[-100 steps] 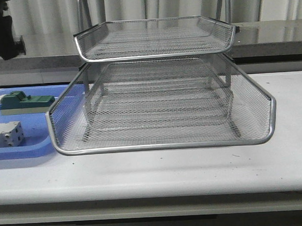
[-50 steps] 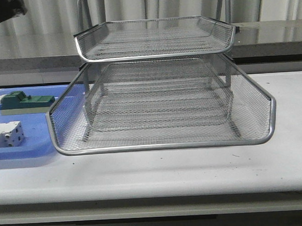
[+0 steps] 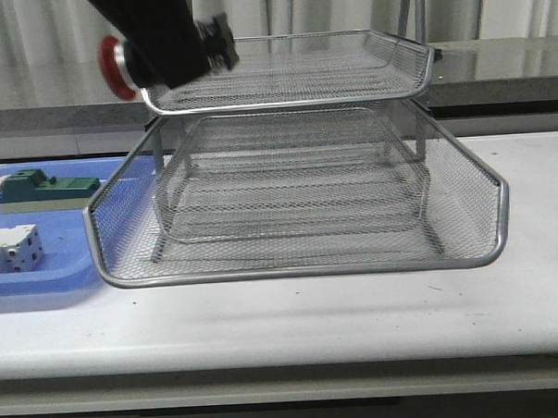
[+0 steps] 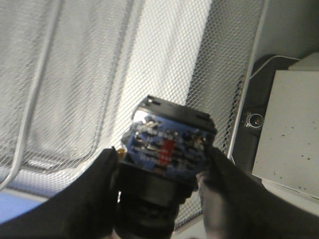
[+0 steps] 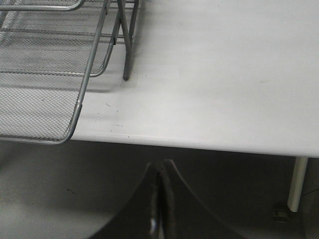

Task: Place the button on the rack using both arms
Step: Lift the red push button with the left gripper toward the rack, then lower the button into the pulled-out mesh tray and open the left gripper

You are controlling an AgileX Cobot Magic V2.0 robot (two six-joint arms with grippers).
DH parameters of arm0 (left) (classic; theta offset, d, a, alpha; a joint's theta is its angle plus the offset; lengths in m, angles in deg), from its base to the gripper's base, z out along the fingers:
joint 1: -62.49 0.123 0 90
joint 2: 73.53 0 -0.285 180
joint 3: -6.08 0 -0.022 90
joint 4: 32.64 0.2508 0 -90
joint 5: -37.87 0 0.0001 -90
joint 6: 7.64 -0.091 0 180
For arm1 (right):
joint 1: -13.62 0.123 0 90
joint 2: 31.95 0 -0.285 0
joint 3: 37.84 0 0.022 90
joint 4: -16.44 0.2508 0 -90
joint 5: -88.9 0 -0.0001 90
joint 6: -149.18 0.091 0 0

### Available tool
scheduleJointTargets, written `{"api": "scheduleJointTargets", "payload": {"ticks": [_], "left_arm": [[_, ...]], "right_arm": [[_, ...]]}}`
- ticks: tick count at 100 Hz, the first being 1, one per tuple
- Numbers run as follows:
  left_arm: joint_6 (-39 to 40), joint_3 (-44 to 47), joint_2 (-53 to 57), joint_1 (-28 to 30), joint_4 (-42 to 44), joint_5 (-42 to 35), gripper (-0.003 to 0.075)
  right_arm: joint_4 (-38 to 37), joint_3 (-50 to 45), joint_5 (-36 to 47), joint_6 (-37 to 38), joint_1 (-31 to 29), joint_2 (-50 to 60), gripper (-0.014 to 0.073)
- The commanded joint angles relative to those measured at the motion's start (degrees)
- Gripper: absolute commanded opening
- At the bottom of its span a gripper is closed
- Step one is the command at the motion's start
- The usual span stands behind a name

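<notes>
The left gripper [image 4: 162, 172] is clamped on the button [image 4: 167, 144], held in the air at the rack's [image 3: 295, 153] upper-left corner; the right gripper [image 5: 160, 199], its fingers pressed together, hangs off the counter [image 5: 224, 74] edge near the rack.

We see our left arm [image 3: 156, 34] at the upper left, carrying the button [image 3: 115, 66] with its red cap facing left, just beside the rack's [image 3: 295, 153] top tray. A blue tray [image 3: 41, 275] holds a green block [image 3: 47, 189] and a white block [image 3: 12, 248].
</notes>
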State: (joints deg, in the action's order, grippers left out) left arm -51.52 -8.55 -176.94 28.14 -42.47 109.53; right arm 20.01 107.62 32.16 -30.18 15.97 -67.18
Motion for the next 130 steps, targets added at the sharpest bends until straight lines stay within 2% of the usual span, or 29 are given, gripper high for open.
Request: {"api": "scheduleJointTargets", "payload": {"ticks": [1, 19, 52, 59, 76, 83, 118, 130], "left_arm": [[0.8, -1.3, -0.6, -1.9, -1.2, -3.2, 0.0039], [0.8, -1.3, -5.9, -3.4, -0.5, -9.3, 0.0039], [0.2, -2.1, -9.5, -3.4, -0.4, -12.3, 0.0062], [0.2, -2.1, -9.5, -3.4, -0.4, -12.3, 0.0104], [0.2, -2.1, -9.5, -3.4, -0.4, -12.1, 0.0305], [0.2, -2.1, -9.5, -3.4, -0.4, -12.1, 0.036], [0.2, -2.1, -9.5, -3.4, 0.1, -11.9, 0.0374], [0.2, -2.1, -9.5, -3.4, 0.1, -11.8, 0.0416]], "right_arm": [[-0.2, 2.0, 3.4, -0.1, -0.4, -0.3, -0.007], [-0.2, 2.0, 3.4, -0.1, -0.4, -0.3, -0.007], [-0.2, 2.0, 3.4, -0.1, -0.4, -0.3, -0.007], [-0.2, 2.0, 3.4, -0.1, -0.4, -0.3, -0.007], [-0.2, 2.0, 3.4, -0.1, -0.4, -0.3, -0.007], [-0.2, 2.0, 3.4, -0.1, -0.4, -0.3, -0.007], [-0.2, 2.0, 3.4, -0.1, -0.4, -0.3, -0.007], [-0.2, 2.0, 3.4, -0.1, -0.4, -0.3, -0.007]]}}
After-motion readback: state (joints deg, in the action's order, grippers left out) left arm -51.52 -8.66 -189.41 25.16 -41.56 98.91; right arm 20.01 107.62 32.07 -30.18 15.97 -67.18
